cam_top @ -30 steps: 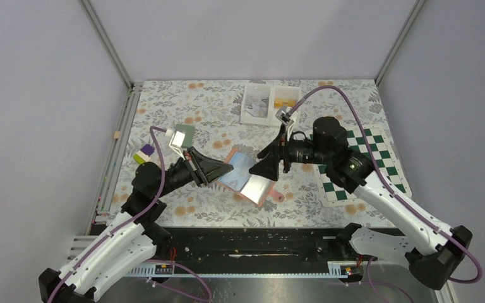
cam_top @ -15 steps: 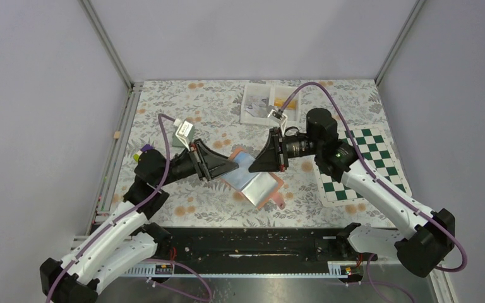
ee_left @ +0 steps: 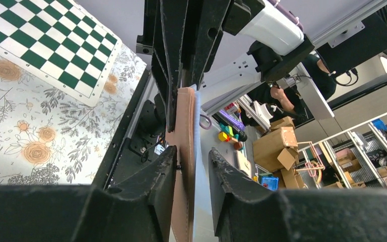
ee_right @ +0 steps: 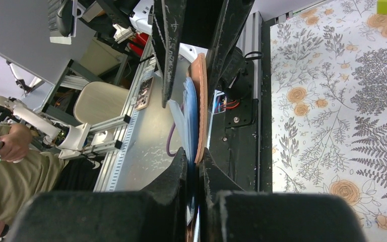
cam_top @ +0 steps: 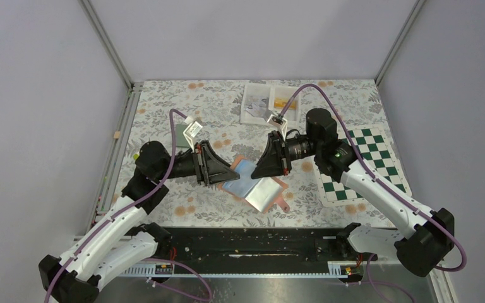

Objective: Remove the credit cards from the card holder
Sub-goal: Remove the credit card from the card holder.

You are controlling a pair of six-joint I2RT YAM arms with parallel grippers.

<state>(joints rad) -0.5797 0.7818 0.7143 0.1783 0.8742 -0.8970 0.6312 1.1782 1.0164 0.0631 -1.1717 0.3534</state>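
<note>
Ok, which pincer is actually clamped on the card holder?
The right pincer: its fingers press the card holder from both sides. The left pincer only straddles it, with a visible gap.

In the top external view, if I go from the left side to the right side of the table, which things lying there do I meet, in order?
small tan block → grey-green card → white two-part tray → chessboard mat

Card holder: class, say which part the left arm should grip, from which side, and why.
The edge nearest the left arm, approached from the left, left fingers either side. The card holder meets them edge-on and thin; the right fingers clamp the opposite edge.
</note>
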